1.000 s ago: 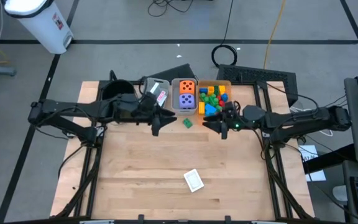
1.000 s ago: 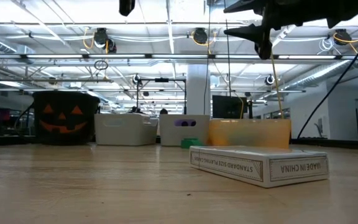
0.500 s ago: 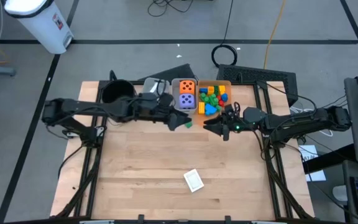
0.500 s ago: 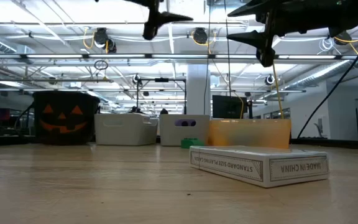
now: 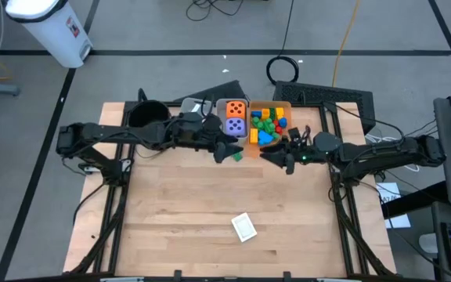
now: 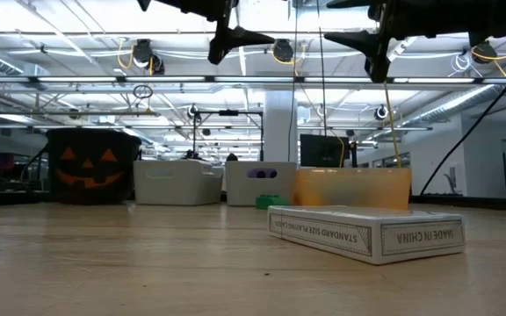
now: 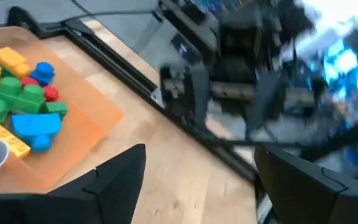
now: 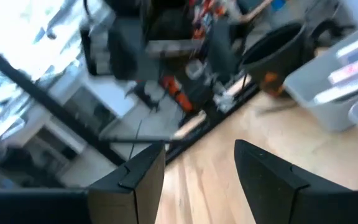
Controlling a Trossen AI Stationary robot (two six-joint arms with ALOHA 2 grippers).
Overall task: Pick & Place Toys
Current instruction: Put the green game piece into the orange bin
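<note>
Upper centre, high view: left gripper (image 5: 227,150) spread, empty, over one green block (image 5: 236,155); two dice (image 5: 236,118) fill the grey bin (image 5: 221,133) — right gripper (image 5: 279,159) part-open, empty; one card box (image 5: 244,227) lies lower centre.

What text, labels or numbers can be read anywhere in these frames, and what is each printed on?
"STANDARD SIZE PLAYING CARDS": long side of the white cardboard card box lying on the wooden table, low view.
"MADE IN CHINA": short end of the same box.
Label on the card in the clear grey bin: too small to read.
Orange and purple foam dice: pips only, no numerals.
</note>
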